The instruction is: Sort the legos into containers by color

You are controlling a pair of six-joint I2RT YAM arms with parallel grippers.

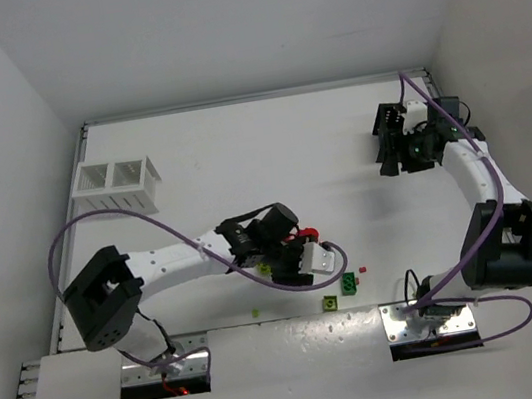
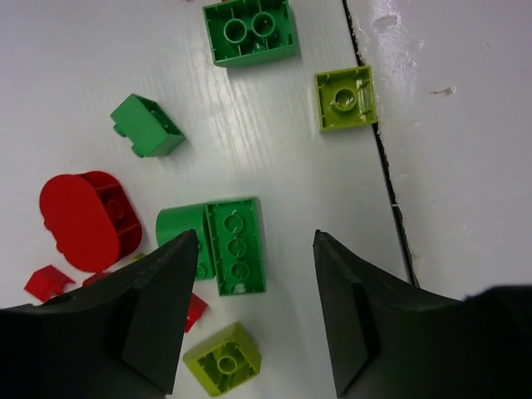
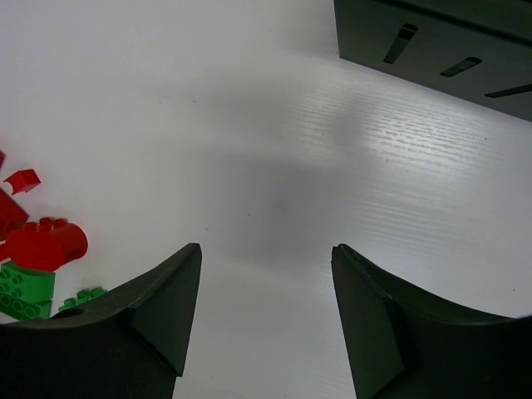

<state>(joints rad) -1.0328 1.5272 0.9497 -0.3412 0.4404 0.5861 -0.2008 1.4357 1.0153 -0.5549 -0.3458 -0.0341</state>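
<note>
Far left, the white container (image 1: 117, 188) shows nothing coloured in either compartment, so the sorting looks barely begun. The legos (image 1: 339, 292) lie loose on the counter (image 1: 238, 153) near its front edge, red, green and yellow-green mixed together. The left gripper (image 2: 253, 316) hangs just over this scatter with its fingers apart, clamped on nothing. A long green brick (image 2: 237, 245) lies between them, nearer the left finger (a rounded green piece touches it on that side). Further right, the right gripper (image 3: 266, 316) is parted too and empty, above bare counter. The black container (image 3: 432, 41) sits just beyond it; I cannot tell what it holds.
</note>
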